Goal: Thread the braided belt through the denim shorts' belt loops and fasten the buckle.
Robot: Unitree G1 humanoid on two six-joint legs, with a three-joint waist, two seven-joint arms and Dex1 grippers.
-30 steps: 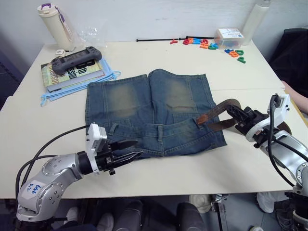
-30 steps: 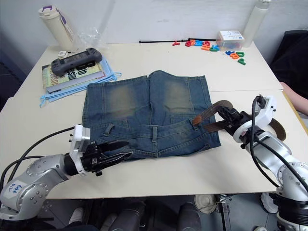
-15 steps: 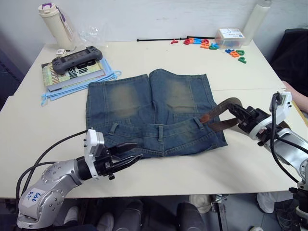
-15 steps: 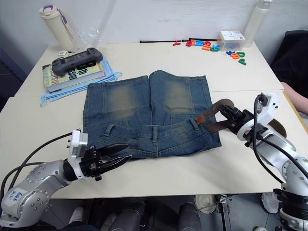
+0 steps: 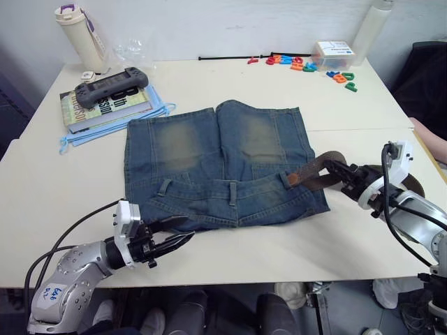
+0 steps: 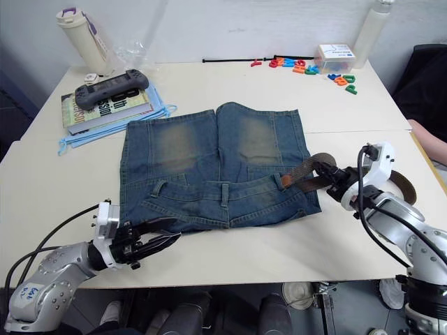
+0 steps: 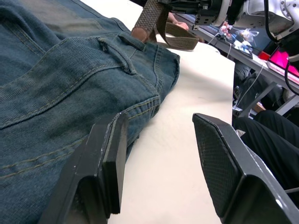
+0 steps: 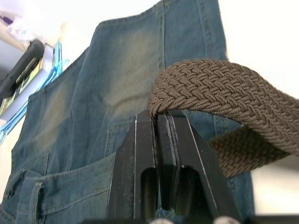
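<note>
The denim shorts (image 5: 216,164) lie flat mid-table, waistband toward me, with belt loops (image 5: 232,192) along it. The braided belt (image 5: 318,171) runs from its tan tip (image 5: 294,179), resting at the rightmost loop (image 5: 286,179), out over the shorts' right edge. My right gripper (image 5: 335,169) is shut on the belt there, and the woven strap (image 8: 219,88) arches over its closed fingertips (image 8: 159,116). My left gripper (image 5: 174,241) is open just off the waistband's left corner, nothing between its fingers (image 7: 110,163). The buckle is hidden.
At the back left, a game controller (image 5: 112,87) lies on books and blue masks, with a white bottle (image 5: 80,31) behind. Coloured letters (image 5: 307,64), a small white box (image 5: 334,50) and a black rod (image 5: 223,58) line the far edge.
My left gripper has drawn back from the waistband toward the near table edge, still open. My right gripper has dropped slightly with the belt, flattening its arch.
</note>
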